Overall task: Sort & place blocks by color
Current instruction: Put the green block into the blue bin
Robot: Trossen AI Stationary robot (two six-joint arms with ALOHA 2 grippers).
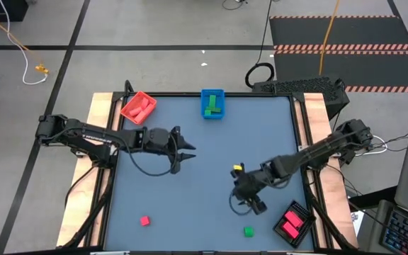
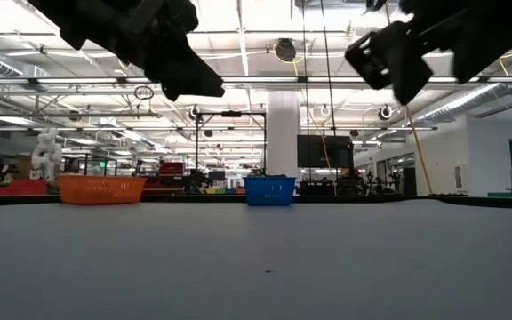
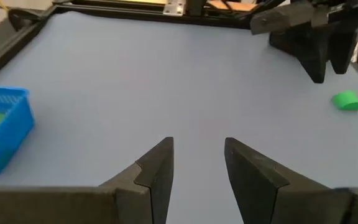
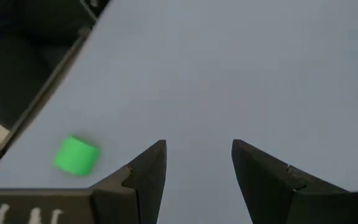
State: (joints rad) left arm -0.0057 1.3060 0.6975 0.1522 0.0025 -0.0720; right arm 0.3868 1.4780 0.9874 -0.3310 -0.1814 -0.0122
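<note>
Hovering mid-desk, left gripper (image 1: 183,157): jaws apart, empty. Red block (image 1: 145,221) near the front edge, green block (image 1: 248,231) further right. Right gripper (image 1: 250,205) just above it, jaws apart, empty. No readable writing.

High view: overhead, straight down, far enough to take in the whole bench (image 1: 204,163), both arms and the floor around it. Low view: at bench-top height, level across the surface into the room behind; arms enter from above. It shares the blue tray (image 2: 269,190) with high and left wrist views. Left wrist view: close, looking across the bench past its own claw (image 3: 197,163). Right wrist view: very close, angled down; shares the green block (image 4: 76,155) with high and left wrist views.
</note>
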